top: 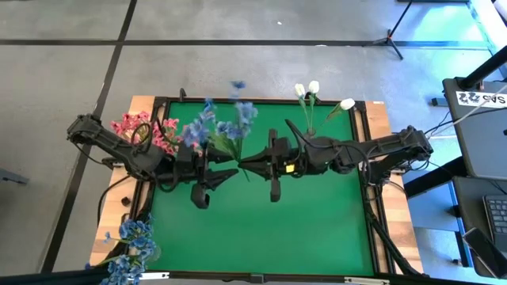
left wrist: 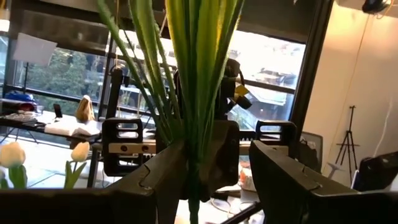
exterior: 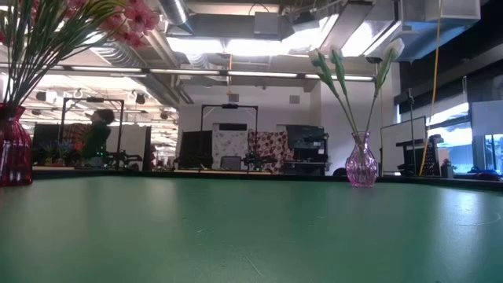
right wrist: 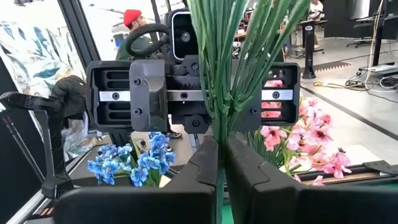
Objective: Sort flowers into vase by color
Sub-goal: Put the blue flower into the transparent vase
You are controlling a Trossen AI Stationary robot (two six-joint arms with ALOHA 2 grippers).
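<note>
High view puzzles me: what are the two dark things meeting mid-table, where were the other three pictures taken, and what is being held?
Those are two robot arms seen from above. The right gripper is shut on the green stems of a blue flower bunch; the left gripper faces it, fingers open. The low view looks level across the green table: pink flowers in a red vase, white buds in a pink glass vase. The other two come from wrist cameras. More blue flowers show at a corner by the left arm.
</note>
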